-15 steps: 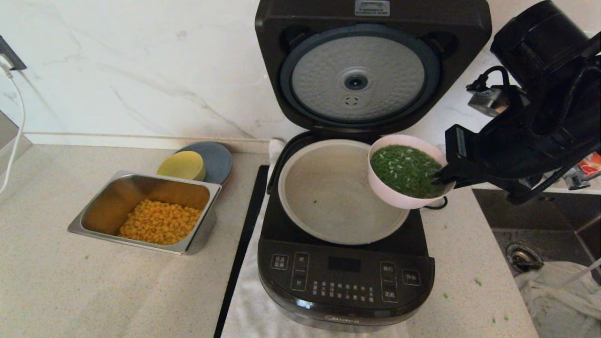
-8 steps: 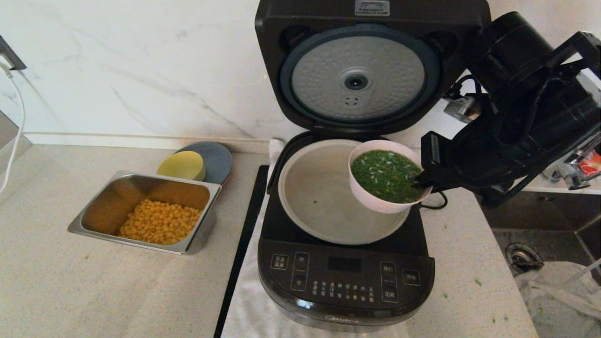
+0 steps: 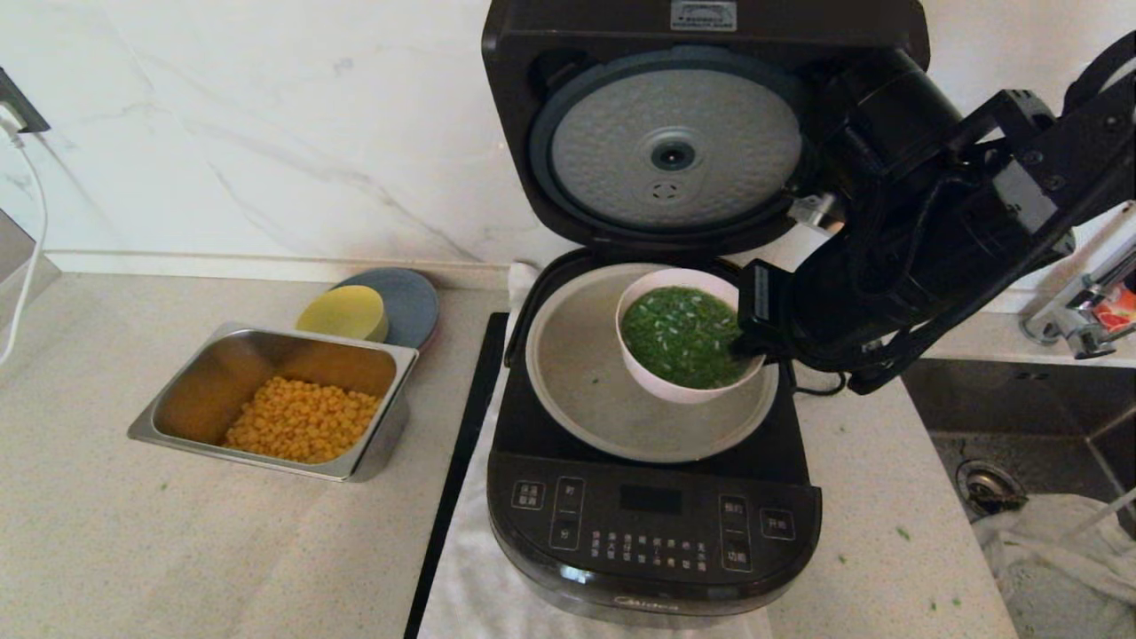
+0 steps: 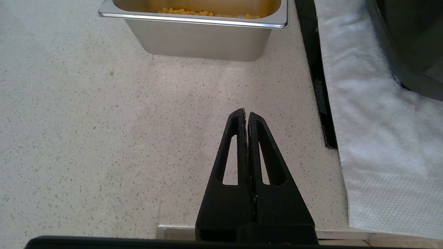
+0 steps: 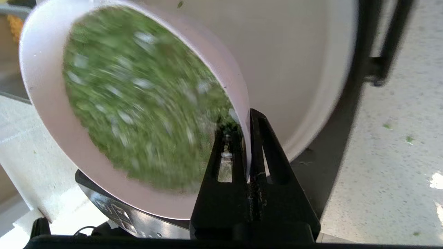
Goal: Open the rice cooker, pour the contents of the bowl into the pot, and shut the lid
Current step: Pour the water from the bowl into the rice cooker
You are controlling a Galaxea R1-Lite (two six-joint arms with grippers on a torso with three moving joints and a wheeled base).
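One of three task steps is done, judging by layout: the lid (image 3: 674,142) of the rice cooker (image 3: 652,524) stands raised approx. upright at the rear, dimpled silver underside facing fwd, and the pot (image 3: 586,390) is exposed. Step 2 (pour) is set up but not begun; step 3 (close lid) is left. The right hand (image 3: 744,348) is clamped on the rim of the bowl (image 3: 661,383), one finger inside the wall and one outside, as the right wrist view confirms (image 5: 246,138). Bowl location: above the pot opening, over its right-rear portion, only just within the pot rim in the head view; whether it clears the pot wall or touches it cannot be told. Bowl orientation: mouth faces up, approx. level, no visible tip; being round, it has no long axis in plan, and its axis of symmetry runs roughly vertical. The chopped green scallions (image 3: 682,335) fill it, with none seen leaving; only a few green specks lie in the pot. Est. next req.: roll the wrist to tip the bowl toward pot centre. The left hand (image 4: 247,116) is parked low over the table (image 4: 104,138), fingers shut on nothing, near the steel tray of corn (image 4: 204,41). A yellow dish (image 3: 342,312) sits behind that tray, not part of the task.
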